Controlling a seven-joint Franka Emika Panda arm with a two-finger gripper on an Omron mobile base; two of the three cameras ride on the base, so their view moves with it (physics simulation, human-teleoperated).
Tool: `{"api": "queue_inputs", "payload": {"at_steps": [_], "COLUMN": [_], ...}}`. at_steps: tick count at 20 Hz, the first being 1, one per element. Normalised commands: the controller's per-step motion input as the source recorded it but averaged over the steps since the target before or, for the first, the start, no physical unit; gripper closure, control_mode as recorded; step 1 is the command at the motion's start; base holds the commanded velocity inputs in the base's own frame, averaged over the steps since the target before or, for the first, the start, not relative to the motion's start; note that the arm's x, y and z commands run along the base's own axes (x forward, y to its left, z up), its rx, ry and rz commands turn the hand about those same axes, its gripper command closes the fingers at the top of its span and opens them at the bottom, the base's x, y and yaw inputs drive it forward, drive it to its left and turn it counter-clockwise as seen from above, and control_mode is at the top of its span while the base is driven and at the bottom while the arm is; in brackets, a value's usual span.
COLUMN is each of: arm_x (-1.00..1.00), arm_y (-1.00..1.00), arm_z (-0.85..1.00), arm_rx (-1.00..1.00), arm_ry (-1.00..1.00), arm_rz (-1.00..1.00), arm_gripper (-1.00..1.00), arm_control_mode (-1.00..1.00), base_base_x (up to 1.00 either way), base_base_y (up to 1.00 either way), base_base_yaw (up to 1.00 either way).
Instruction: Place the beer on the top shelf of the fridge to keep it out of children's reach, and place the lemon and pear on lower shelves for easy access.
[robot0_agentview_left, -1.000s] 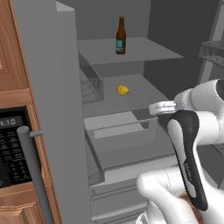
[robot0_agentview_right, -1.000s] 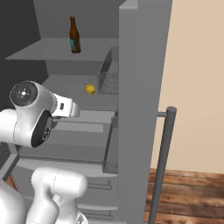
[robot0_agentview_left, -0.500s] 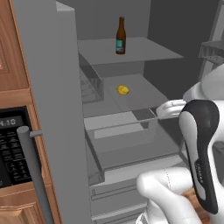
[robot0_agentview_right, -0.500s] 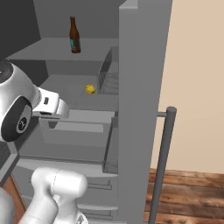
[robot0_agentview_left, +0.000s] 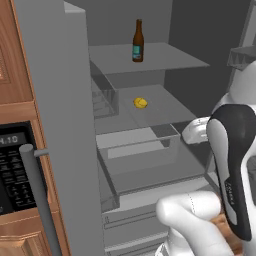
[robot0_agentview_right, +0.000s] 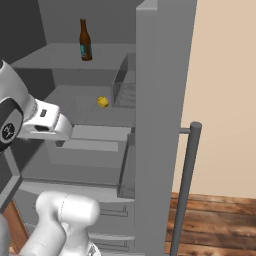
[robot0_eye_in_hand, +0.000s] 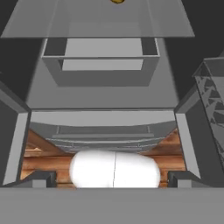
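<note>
The fridge (robot0_agentview_left: 55, 100) stands open. A dark brown beer (robot0_agentview_left: 138, 42) (robot0_agentview_right: 85, 41) stands upright on the top shelf (robot0_agentview_left: 165, 57) (robot0_agentview_right: 50, 56). One level down, the yellow lemon (robot0_agentview_left: 140, 103) (robot0_agentview_right: 102, 102) (robot0_eye_in_hand: 117, 1) lies on a lower shelf (robot0_agentview_left: 165, 107). The pear is out of view. My gripper (robot0_agentview_left: 196, 134) (robot0_agentview_right: 52, 131) (robot0_eye_in_hand: 112, 180) hangs in front of the shelves, nearer me than the lemon. It is open, fingertips (robot0_eye_in_hand: 37, 179) wide apart, with nothing between them.
A glass-fronted drawer (robot0_agentview_left: 145, 160) (robot0_agentview_right: 90, 145) juts out below the lemon's shelf. The open door (robot0_agentview_right: 160, 100) carries wire racks (robot0_agentview_right: 125, 85) and a long bar handle (robot0_agentview_right: 185, 190). A wooden cabinet with a black panel (robot0_agentview_left: 12, 165) is at the left. Wooden floor (robot0_agentview_right: 215, 220) is at the right.
My hand has drawn back out of the fridge, away from the lemon's shelf, and the elbow has swung round. The jaws stayed open. Beer and lemon have not moved.
</note>
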Motion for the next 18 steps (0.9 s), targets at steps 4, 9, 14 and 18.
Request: {"api": "queue_inputs", "payload": {"at_steps": [4, 9, 14, 18], "arm_x": [0.00, -0.06, 0.00, 0.00], "arm_y": [0.00, -0.01, 0.00, 0.00], "arm_z": [0.00, 0.00, 0.00, 0.00], "arm_rx": [0.00, 0.00, 0.00, 0.00], "arm_ry": [0.04, 0.00, 0.00, 0.00], "arm_rz": [0.00, 0.00, 0.00, 0.00], "arm_gripper": [-1.00, -1.00, -1.00, -1.00], "arm_control_mode": [-1.00, 1.00, 1.00, 1.00], "base_base_x": [0.00, -0.22, -0.94, -1.00], "base_base_y": [0.00, 0.00, 0.00, 0.07], "base_base_yaw": [0.00, 0.00, 0.05, 0.17]}}
